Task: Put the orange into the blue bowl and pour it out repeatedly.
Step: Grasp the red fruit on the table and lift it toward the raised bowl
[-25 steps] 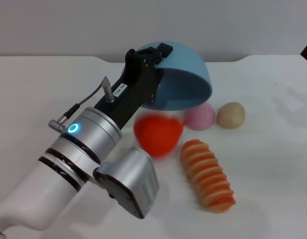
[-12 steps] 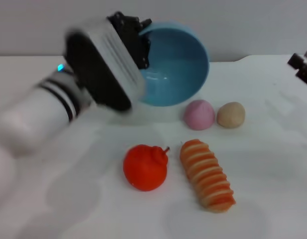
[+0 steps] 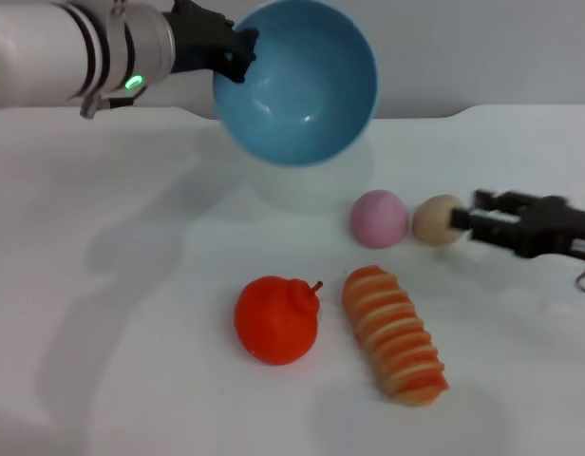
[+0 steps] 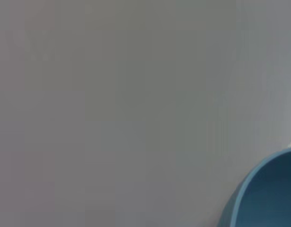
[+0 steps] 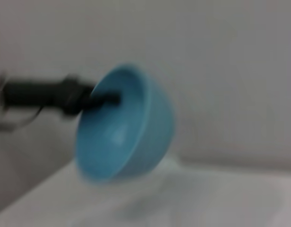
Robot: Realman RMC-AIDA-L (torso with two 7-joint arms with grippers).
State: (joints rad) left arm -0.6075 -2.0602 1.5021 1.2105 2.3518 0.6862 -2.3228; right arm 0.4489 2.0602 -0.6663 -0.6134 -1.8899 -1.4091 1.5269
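The blue bowl [image 3: 297, 81] hangs in the air at the back, tipped on its side with its empty inside facing me. My left gripper [image 3: 231, 52] is shut on its rim, reaching in from the upper left. The orange [image 3: 276, 320] lies on the white table at front centre, stem nub to the right. My right gripper [image 3: 468, 217] reaches in from the right, part open, its tips well above the table. The right wrist view shows the bowl [image 5: 124, 132] held by the left gripper [image 5: 98, 99]. A slice of bowl rim [image 4: 259, 198] shows in the left wrist view.
A ridged orange-and-cream bread piece [image 3: 394, 332] lies just right of the orange. A pink ball [image 3: 379, 218] and a tan ball [image 3: 437, 219] sit side by side behind it. The white table [image 3: 131, 285] meets a grey wall at the back.
The orange dropped from the bowl and settled on the table. My left arm swung the bowl back. My right gripper came in from the right edge over the table.
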